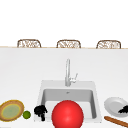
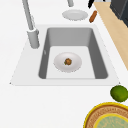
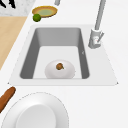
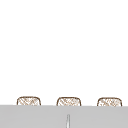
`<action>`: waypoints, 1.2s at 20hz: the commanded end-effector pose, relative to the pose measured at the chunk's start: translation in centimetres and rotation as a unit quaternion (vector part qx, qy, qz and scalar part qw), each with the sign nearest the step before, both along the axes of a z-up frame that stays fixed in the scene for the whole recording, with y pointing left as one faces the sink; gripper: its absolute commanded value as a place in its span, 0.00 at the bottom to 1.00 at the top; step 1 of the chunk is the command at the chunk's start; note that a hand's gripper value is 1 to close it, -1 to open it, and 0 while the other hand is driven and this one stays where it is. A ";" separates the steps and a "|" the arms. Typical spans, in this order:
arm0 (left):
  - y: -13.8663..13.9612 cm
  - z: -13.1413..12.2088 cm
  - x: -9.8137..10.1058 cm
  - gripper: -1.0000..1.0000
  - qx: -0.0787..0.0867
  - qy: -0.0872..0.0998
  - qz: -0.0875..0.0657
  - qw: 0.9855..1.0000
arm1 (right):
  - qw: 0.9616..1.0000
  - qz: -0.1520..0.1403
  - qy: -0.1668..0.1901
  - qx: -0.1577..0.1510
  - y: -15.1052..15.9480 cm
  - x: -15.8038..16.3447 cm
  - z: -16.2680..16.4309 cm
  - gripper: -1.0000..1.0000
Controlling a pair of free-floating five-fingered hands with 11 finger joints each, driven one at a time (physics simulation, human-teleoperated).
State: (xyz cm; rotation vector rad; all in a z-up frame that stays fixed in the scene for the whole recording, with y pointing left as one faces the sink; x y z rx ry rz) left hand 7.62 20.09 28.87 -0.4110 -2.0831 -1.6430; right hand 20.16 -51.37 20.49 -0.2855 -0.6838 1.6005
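Left hand (image 1: 40, 111) hovers at the sink's front left corner, fingers curled in on themselves and holding nothing. Just to its left sits a lime (image 1: 26, 114), close by but not touching, and past that the yellow-rimmed woven plate (image 1: 11, 110), green in the middle. In the left side view the lime lies right beside that plate's rim.

Over on the other side, the right hand (image 1: 123, 109) hangs above the white plate (image 1: 113, 104) on the counter; whether its fingers are spread or closed, I cannot tell. A brown rolling pin (image 1: 116, 121) lies just in front of that plate.

Between the two hands, the sink (image 1: 68, 84), and a big red ball (image 1: 67, 114) fills the front of it in the front view. The side views show a white bowl (image 2: 67, 62) on the basin floor with a small brown piece (image 2: 68, 61) in its middle. The faucet (image 1: 68, 72) stands upright behind the basin, and three wicker chair backs (image 1: 68, 44) show beyond the counter.
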 end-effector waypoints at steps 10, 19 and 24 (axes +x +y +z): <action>0.0 0.0 0.0 0.50 0.000 0.000 0.000 1.000 | 0.996 -0.020 -0.075 -0.045 7.5 0.5 1.8 0.00; 0.0 0.0 0.0 0.50 0.000 0.000 0.000 1.000 | 0.996 -0.021 -0.066 -0.055 13.8 2.3 0.4 0.00; 0.0 0.0 0.0 0.50 0.000 0.000 0.000 1.000 | 0.996 -0.015 -0.068 -0.058 17.8 2.3 -0.3 0.00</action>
